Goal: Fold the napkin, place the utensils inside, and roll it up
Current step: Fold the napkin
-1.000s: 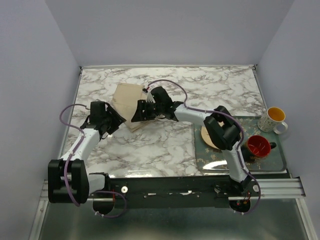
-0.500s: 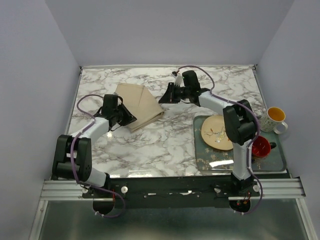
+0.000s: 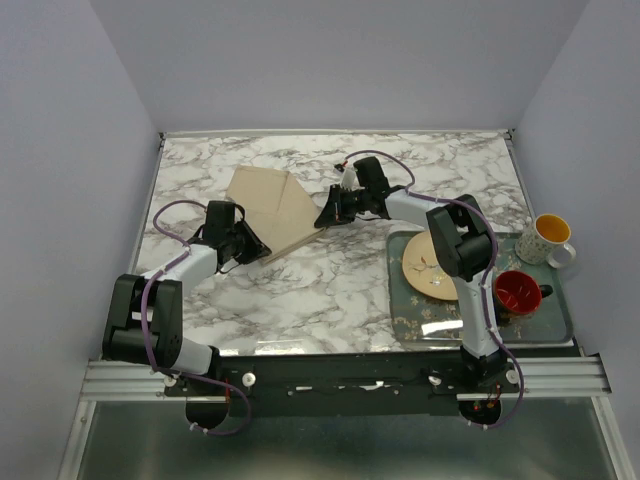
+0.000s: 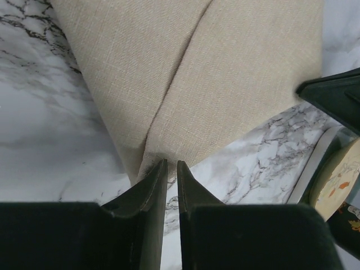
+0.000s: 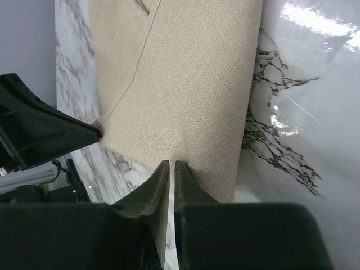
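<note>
Napkin [image 3: 272, 205] edge nearest me is pinched at both ends: my left claw [image 4: 171, 164] is closed narrow on its left corner, my right claw [image 5: 171, 163] closed narrow on its right corner. Beyond the tips the folded tan cloth spreads away over the marble counter [image 3: 330, 285], left of centre.

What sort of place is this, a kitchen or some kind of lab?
Probably a lab test cell dressed as a dining table: plain walls box in a marble-patterned tabletop, with a tray holding a plate and a red mug.
</note>
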Robot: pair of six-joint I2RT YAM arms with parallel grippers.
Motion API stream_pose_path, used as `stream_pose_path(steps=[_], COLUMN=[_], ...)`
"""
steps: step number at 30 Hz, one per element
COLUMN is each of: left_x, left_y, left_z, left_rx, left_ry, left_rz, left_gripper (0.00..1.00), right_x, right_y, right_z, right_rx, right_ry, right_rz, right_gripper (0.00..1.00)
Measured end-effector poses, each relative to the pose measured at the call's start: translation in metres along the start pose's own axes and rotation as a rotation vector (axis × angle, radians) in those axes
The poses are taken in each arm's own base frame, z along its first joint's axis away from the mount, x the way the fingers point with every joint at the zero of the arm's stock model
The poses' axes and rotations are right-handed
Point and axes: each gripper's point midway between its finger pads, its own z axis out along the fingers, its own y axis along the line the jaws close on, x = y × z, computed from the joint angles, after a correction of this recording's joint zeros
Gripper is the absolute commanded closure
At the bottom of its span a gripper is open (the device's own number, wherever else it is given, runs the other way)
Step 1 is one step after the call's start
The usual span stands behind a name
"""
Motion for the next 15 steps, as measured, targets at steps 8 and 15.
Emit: stream_pose_path(steps=[8, 15], left_x=[0.000, -0.007], left_y=[0.015, 0.017], left_z=[0.002, -0.001], left_rx=[-0.047, -0.075], left_ry=[-0.020, -0.044], left_rz=[0.013, 0.037], left_gripper=[0.79, 0.76], right_x=[-0.007, -0.007], right_y=[-0.010, -0.010], right_z=[0.001, 0.000], right_rx=[0.006, 0.002], right_ry=[-0.010, -0.006], right_rz=[0.010, 0.012], right_gripper=[0.84, 0.83])
